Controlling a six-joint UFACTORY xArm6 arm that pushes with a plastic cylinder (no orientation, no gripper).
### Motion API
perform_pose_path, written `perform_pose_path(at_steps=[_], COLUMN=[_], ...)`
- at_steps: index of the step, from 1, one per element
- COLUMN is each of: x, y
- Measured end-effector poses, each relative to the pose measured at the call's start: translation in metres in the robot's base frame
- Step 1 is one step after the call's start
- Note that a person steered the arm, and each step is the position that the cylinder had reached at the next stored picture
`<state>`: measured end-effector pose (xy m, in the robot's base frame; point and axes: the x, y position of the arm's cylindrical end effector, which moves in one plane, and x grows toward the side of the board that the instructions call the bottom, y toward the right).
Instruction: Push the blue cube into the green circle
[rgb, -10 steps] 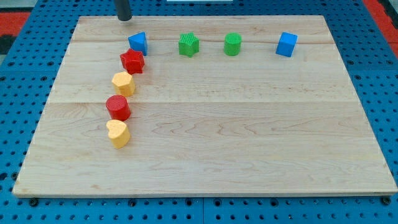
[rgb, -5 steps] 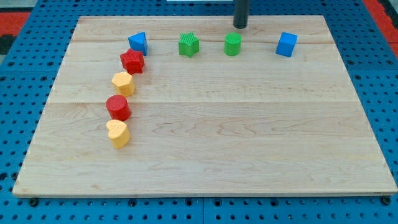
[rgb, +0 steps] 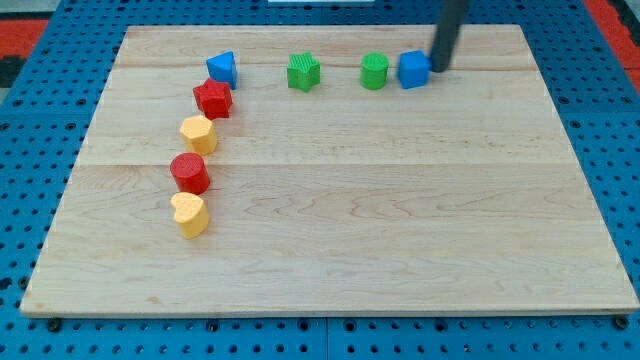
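The blue cube (rgb: 414, 70) sits near the view's top, just right of the green circle (rgb: 374, 71), with a thin gap between them. My tip (rgb: 438, 67) is against the cube's right side. The dark rod rises from there out of the view's top.
A green star-shaped block (rgb: 304, 72) lies left of the green circle. A blue triangular block (rgb: 222, 68), a red block (rgb: 212, 99), a yellow block (rgb: 198, 133), a red cylinder (rgb: 189, 173) and a yellow heart-like block (rgb: 189, 214) run down the view's left. The wooden board (rgb: 400, 220) lies on a blue pegboard.
My tip moved right along the top, then came to the cube's right side. The blue cube slid left and now sits next to the green circle.
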<state>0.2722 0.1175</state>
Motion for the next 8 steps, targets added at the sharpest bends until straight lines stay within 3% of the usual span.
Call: perform_pose_path(at_steps=[1, 3, 5, 7, 8], x=[0.000, 0.004, 0.080, 0.086, 0.100], y=[-0.067, -0.068, -0.172, -0.199, -0.265])
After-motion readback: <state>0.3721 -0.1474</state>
